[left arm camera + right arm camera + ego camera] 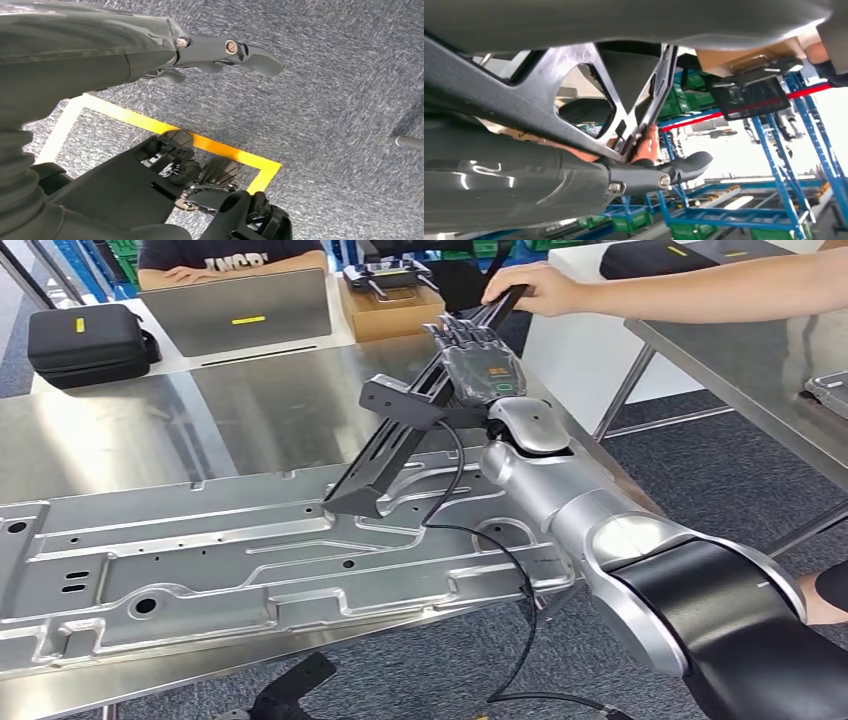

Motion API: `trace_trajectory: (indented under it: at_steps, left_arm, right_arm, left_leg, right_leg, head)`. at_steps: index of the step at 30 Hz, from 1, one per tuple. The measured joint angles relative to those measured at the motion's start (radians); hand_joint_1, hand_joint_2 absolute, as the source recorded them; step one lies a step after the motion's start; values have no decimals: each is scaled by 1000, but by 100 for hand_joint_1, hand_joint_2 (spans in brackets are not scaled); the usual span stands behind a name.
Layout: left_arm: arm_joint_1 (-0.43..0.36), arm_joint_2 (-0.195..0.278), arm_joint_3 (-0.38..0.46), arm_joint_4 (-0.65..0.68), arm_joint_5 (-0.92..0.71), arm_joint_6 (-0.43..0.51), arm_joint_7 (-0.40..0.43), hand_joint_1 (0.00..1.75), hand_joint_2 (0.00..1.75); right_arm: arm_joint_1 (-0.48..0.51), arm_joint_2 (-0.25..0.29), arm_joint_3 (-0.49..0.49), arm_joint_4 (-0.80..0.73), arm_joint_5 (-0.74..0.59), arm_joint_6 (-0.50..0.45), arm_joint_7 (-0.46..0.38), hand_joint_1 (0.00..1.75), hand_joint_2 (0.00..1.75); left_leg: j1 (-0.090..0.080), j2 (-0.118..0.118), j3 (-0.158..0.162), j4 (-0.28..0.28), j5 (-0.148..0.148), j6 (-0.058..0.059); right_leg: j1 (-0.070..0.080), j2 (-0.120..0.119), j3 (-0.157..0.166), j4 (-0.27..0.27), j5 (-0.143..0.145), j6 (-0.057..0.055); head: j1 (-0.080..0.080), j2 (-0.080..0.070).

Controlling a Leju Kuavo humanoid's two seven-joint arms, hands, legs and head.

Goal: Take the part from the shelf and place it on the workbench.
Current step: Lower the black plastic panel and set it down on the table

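One black slotted bracket leaning tilted, lower end on stamped metal panel on workbench, right hand fingers nearly straight alongside it, person's hand gripping top end, left hand fingers loosely apart above carpet, holding nothing.

The right hand covers the black part's middle, so its grip seems uncertain.
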State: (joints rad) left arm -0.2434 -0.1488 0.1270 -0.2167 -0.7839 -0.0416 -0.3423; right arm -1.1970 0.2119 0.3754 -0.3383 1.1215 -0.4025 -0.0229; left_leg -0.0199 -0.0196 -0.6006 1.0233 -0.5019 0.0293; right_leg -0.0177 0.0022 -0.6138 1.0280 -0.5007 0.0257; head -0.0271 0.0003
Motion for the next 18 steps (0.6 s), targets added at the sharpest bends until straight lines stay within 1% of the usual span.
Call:
trace_trajectory:
  at_steps: [18]
  left_arm:
    - [-3,0,0,0,-5,0,0,0,175]
  right_arm:
    - [-9,0,6,0,35,1,9,0,0]
  left_leg:
    - [0,0,0,0,0,0]
  right_leg:
    - [0,0,0,0,0,0]
  head:
    - [0,0]
